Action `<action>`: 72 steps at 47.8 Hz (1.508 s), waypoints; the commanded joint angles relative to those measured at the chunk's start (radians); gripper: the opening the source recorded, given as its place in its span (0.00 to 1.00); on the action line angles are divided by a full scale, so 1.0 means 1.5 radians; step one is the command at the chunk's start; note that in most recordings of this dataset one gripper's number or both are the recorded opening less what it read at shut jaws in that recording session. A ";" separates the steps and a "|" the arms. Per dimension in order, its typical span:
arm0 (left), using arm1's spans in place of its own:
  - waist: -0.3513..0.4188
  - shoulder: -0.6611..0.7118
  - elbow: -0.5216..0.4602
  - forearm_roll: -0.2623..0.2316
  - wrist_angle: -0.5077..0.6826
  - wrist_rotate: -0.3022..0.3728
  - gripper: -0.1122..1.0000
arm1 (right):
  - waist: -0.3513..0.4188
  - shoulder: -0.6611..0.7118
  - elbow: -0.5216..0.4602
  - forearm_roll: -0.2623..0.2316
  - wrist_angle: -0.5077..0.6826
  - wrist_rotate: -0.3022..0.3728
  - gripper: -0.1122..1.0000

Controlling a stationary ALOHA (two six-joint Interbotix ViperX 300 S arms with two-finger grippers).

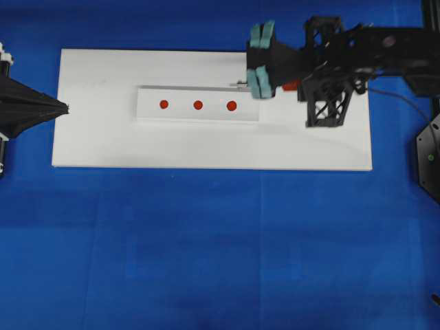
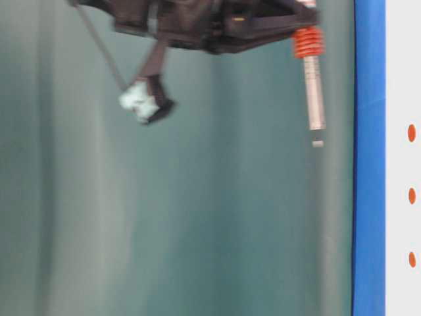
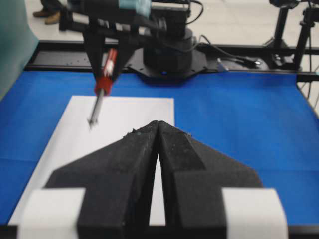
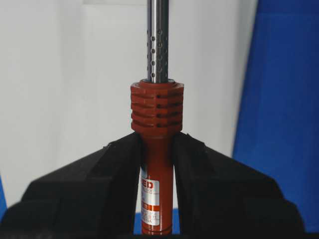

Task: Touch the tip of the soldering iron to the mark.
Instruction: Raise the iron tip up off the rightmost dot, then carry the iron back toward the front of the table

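1. R gripper (image 4: 157, 149) clamped on soldering iron (image 4: 156, 114) handle, held above white board (image 1: 103, 144).
2. Iron's shaft end (image 1: 240, 84) sits just behind strip (image 1: 151, 96), off the mark (image 1: 198, 105).
3. L gripper (image 3: 158, 134) closed, holding nothing, at board's left edge.

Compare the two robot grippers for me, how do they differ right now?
The right gripper is clamped on the red-orange soldering iron; the left gripper holds nothing, its jaws shut. In the overhead view the right gripper hangs over the white board, while the left sits at the board's left edge. Both have black fingers.
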 commanded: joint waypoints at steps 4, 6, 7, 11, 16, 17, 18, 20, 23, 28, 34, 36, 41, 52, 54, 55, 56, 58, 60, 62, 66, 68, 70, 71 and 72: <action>0.000 0.003 -0.005 0.001 -0.007 0.000 0.10 | -0.002 -0.045 -0.032 -0.018 0.030 0.002 0.16; 0.000 0.003 -0.005 0.001 -0.007 0.000 0.10 | -0.002 -0.047 -0.031 -0.018 0.032 0.002 0.16; 0.000 0.003 -0.005 0.001 -0.007 0.000 0.10 | -0.002 -0.047 -0.030 -0.018 0.032 0.003 0.16; 0.000 0.003 -0.005 0.001 -0.008 -0.001 0.10 | -0.001 -0.047 -0.029 -0.018 0.032 0.006 0.16; 0.000 0.003 -0.005 0.001 -0.007 -0.002 0.10 | -0.002 -0.047 -0.029 -0.017 0.026 0.006 0.16; 0.000 0.003 -0.005 0.000 -0.007 -0.002 0.10 | -0.001 -0.047 -0.029 -0.017 0.024 0.006 0.16; 0.000 0.003 -0.005 0.000 -0.007 -0.003 0.10 | -0.002 -0.047 -0.029 -0.017 0.022 0.006 0.16; 0.000 0.003 -0.005 0.001 -0.007 -0.003 0.10 | -0.001 -0.047 -0.029 -0.017 0.020 0.006 0.16; 0.000 0.003 -0.005 0.001 -0.007 -0.003 0.10 | -0.001 -0.047 -0.029 -0.015 0.020 0.008 0.16; 0.000 0.003 -0.005 0.001 -0.007 -0.003 0.10 | 0.004 -0.048 -0.027 -0.004 0.022 0.014 0.16; 0.000 0.003 -0.005 0.001 -0.007 -0.003 0.10 | 0.031 -0.053 -0.019 0.002 0.026 0.051 0.16; 0.000 0.003 -0.005 0.000 -0.007 -0.002 0.10 | 0.044 -0.055 -0.016 0.002 0.028 0.070 0.16; 0.000 0.003 -0.005 0.001 -0.007 -0.003 0.10 | 0.089 -0.060 -0.008 0.002 0.030 0.123 0.16; 0.000 0.003 -0.005 0.001 -0.008 -0.003 0.10 | 0.218 -0.061 0.000 -0.003 0.030 0.250 0.16; 0.001 0.002 -0.005 0.001 -0.007 -0.004 0.10 | 0.242 -0.060 0.000 -0.003 0.030 0.271 0.16; 0.000 0.003 -0.005 0.001 -0.007 -0.004 0.10 | 0.256 -0.060 -0.001 -0.004 0.030 0.282 0.16; 0.000 0.002 -0.005 0.000 -0.007 -0.005 0.10 | 0.267 -0.060 -0.001 -0.005 0.030 0.294 0.16; 0.000 0.002 -0.005 0.001 -0.007 -0.005 0.10 | 0.297 -0.059 -0.001 -0.009 0.030 0.321 0.16; 0.000 0.003 -0.005 0.001 -0.008 -0.005 0.10 | 0.319 -0.057 -0.001 -0.013 0.030 0.345 0.16; 0.000 0.002 -0.005 0.000 -0.009 -0.005 0.10 | 0.338 -0.057 -0.002 -0.017 0.030 0.367 0.16; 0.000 0.002 -0.005 0.001 -0.014 -0.005 0.10 | 0.372 -0.054 -0.003 -0.027 0.030 0.409 0.16; 0.000 0.003 -0.005 0.001 -0.015 -0.005 0.10 | 0.388 -0.053 -0.003 -0.032 0.030 0.430 0.16; 0.000 0.003 -0.005 0.001 -0.016 -0.005 0.10 | 0.398 -0.052 -0.003 -0.034 0.030 0.442 0.16; 0.000 0.002 -0.005 0.001 -0.016 -0.005 0.10 | 0.402 -0.052 -0.003 -0.035 0.030 0.447 0.16; 0.000 0.002 -0.005 0.001 -0.016 -0.005 0.10 | 0.406 -0.051 -0.003 -0.035 0.030 0.451 0.16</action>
